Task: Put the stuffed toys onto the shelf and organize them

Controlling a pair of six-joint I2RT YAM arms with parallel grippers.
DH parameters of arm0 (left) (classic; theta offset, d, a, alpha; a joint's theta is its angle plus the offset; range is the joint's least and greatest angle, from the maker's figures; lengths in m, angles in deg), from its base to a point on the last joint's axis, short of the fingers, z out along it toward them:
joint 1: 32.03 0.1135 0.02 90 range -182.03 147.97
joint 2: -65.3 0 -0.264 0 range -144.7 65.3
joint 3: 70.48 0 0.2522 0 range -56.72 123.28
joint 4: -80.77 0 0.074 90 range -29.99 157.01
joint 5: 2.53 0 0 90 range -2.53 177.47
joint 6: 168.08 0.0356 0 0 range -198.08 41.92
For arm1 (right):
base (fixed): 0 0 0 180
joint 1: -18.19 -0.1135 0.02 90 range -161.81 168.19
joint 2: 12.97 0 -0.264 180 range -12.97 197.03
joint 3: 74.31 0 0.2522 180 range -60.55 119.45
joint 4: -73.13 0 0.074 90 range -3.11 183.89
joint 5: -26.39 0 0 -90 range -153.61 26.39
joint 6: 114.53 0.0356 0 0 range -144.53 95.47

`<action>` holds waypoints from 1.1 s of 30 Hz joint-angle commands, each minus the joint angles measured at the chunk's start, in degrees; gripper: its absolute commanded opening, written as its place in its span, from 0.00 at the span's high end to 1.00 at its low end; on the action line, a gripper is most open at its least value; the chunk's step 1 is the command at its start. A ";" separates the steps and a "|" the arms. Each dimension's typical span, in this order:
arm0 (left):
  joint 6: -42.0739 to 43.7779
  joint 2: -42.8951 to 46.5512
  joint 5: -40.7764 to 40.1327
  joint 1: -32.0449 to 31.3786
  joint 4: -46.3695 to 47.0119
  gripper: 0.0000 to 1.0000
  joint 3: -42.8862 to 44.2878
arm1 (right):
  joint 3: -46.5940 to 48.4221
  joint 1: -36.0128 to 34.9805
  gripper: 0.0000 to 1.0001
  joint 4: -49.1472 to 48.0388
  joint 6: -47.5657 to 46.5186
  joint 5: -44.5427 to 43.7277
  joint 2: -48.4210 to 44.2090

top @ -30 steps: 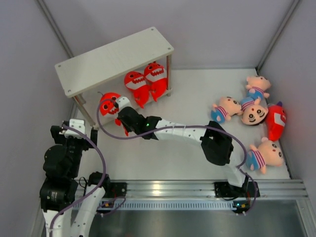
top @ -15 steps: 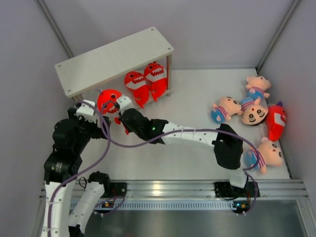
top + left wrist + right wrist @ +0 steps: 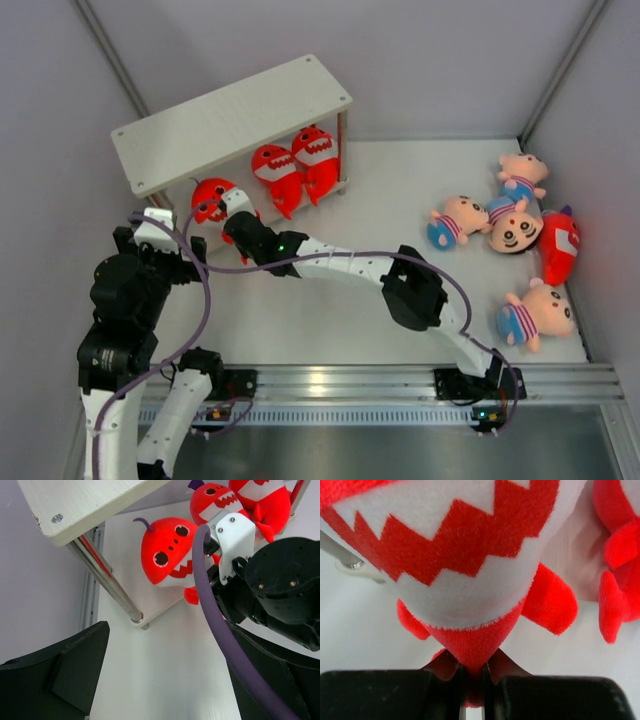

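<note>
One red shark is pinched by the right gripper; the left gripper gapes wide.

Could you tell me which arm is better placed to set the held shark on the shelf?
Right. The right pincer is shut on the bottom tip of the red plush shark, at the lower board of the white two-tier shelf; the left pincer is open and empty.
</note>
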 commanded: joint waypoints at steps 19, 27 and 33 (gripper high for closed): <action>1.94 3.32 -2.34 0.30 2.57 0.02 1.08 | 18.50 11.61 0.79 -1.54 12.18 -0.14 14.89; 2.55 3.41 -2.60 0.30 2.57 0.02 0.82 | 20.25 12.75 0.63 1.10 14.28 0.66 17.88; 2.91 3.67 -3.04 0.30 2.57 0.02 0.55 | 20.96 14.42 0.59 2.41 16.31 1.36 18.68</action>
